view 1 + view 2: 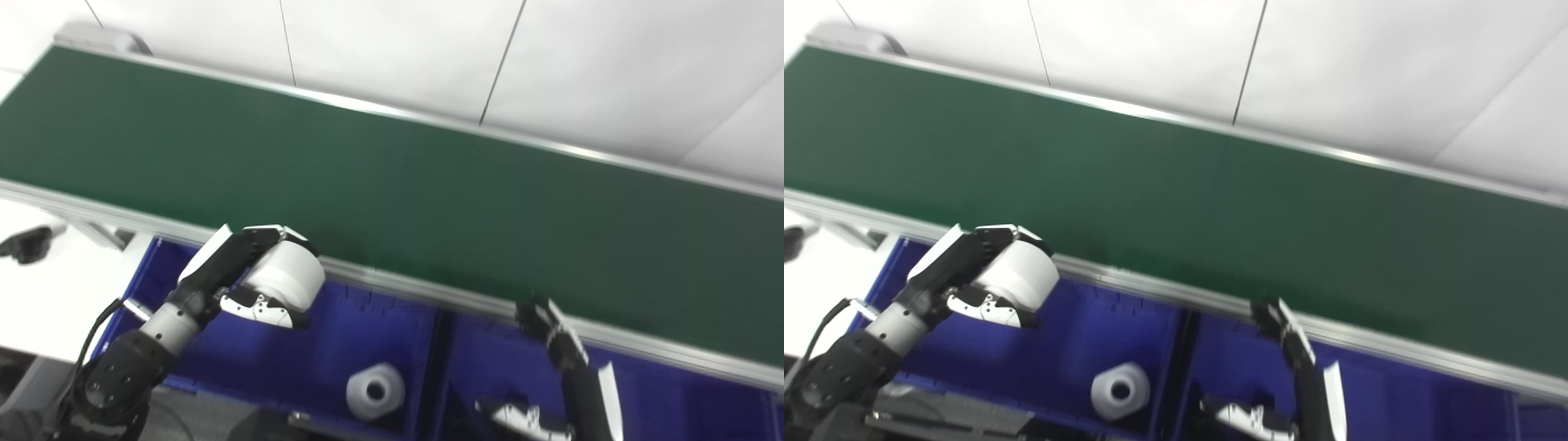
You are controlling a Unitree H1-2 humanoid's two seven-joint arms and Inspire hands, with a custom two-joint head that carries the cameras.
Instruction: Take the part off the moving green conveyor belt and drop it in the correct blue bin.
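Left hand (pixel 245 275) raised over left blue bin (pixel 367 331), fingers and thumb wrapped round white cylindrical part (pixel 286 274); part clear of bin floor, just this side of conveyor rail (pixel 404 286). Green conveyor belt (pixel 392 184) bare beyond hand. Second white part (pixel 375 390), hollow-centred, on bin floor below and right of left hand. Right hand (pixel 554 343) over right blue bin (pixel 674 392), fingers spread, holding nothing, fingertips near rail.
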